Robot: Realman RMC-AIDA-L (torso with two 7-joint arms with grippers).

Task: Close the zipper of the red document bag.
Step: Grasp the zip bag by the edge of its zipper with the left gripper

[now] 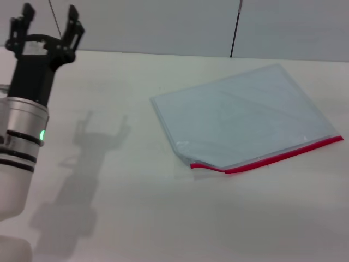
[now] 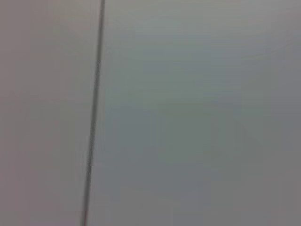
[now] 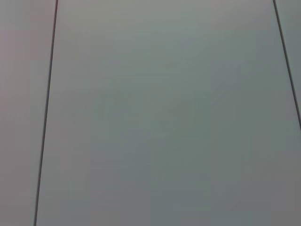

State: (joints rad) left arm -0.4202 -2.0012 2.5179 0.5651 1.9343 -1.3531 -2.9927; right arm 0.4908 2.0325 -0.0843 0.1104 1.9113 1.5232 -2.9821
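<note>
The red document bag (image 1: 240, 117) lies flat on the white table, right of centre in the head view: a translucent pale blue-grey pouch. Its zipper (image 1: 267, 159) is a bright red strip along the near edge, lifted slightly at its left end; the slider is too small to make out. My left gripper (image 1: 48, 24) is raised at the far left, well away from the bag, open with nothing between its fingers. The right gripper is out of view. Both wrist views show only plain grey wall panels.
White table (image 1: 136, 207) spreads around the bag, with the left arm's shadow on it. A grey panelled wall (image 1: 163, 24) stands behind the table's far edge.
</note>
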